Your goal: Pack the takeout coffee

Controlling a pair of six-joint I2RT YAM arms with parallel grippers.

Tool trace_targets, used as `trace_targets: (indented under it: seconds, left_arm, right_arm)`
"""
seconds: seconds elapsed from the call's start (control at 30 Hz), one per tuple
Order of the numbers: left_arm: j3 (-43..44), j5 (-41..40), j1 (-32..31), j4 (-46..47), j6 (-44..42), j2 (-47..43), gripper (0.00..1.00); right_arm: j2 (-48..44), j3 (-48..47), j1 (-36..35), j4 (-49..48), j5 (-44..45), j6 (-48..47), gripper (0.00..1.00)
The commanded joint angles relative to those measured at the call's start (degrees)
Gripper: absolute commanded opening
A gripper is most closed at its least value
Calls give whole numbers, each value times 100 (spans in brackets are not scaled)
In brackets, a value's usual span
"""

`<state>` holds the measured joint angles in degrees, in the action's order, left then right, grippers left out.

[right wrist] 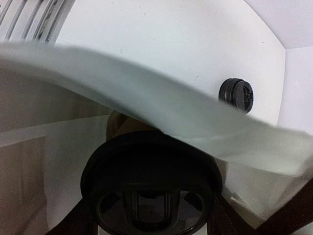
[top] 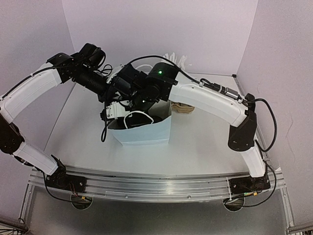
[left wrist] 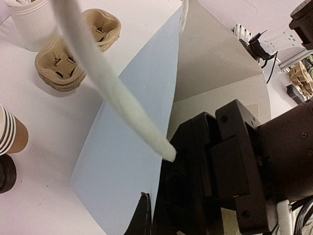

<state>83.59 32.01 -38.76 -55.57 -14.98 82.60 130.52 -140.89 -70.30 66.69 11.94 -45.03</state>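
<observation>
A pale blue paper bag (top: 146,133) stands open in the middle of the table. My right gripper (top: 146,111) reaches down into it. In the right wrist view it (right wrist: 152,218) is shut on a brown kraft cup (right wrist: 122,128) with a black lid (right wrist: 151,181), held inside the bag behind the bag's wall (right wrist: 161,105). My left gripper (top: 108,108) is at the bag's left rim. In its wrist view one finger (left wrist: 142,218) lies against the outside of the blue wall (left wrist: 127,147), pinching its edge. A second kraft cup (left wrist: 12,132) stands on the table to the left.
A stack of brown pulp cup carriers (left wrist: 73,54) and a white holder of sticks (left wrist: 32,22) stand beyond the bag; the carriers also show behind the bag (top: 183,108). Loose black lids lie on the table (right wrist: 235,93) (left wrist: 5,174). The bag's white handle (left wrist: 98,73) hangs across the left view.
</observation>
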Motion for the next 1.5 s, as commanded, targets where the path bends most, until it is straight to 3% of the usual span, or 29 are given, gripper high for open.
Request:
trace_targets:
  seconds: [0.0, 0.37, 0.63, 0.97, 1.47]
  left_arm:
    - [208, 151, -41, -44, 10, 33, 0]
    - [112, -451, -41, -76, -66, -111, 0]
    - [-409, -839, -43, 392, 1096, -480, 0]
    - [-878, -927, -44, 818, 1822, -901, 0]
    - [-857, -884, -37, 1021, 1765, -1055, 0]
  right_arm:
    - [146, -48, -29, -230, -152, -326, 23]
    - [-599, 1118, -10, -732, 12, 832, 19]
    - [-554, 1019, -97, -1163, 876, 2939, 15]
    - [-703, 1454, -306, -1167, 1579, 5499, 13]
    - [-575, 1568, -312, -1167, 1767, 6159, 10]
